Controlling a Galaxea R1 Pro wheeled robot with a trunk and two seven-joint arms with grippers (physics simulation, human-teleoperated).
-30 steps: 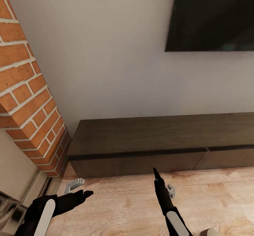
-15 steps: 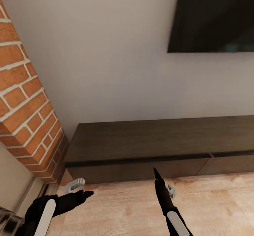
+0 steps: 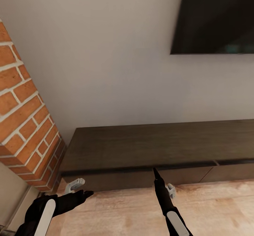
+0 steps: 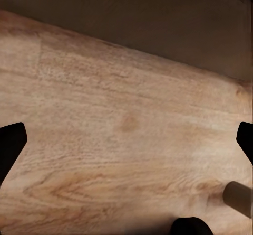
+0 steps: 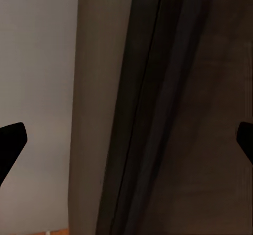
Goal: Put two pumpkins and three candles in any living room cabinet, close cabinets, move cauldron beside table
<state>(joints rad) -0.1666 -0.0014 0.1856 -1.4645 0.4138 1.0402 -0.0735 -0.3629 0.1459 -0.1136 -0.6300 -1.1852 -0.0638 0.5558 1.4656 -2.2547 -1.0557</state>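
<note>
While both hands hang empty, the cabinet [image 3: 148, 147] sits closed.

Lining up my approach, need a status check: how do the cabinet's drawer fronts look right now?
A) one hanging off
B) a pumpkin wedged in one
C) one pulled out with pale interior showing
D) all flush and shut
D: in the head view the cabinet shows flat dark fronts in an even line, with no pale interior and nothing sticking out.
</note>
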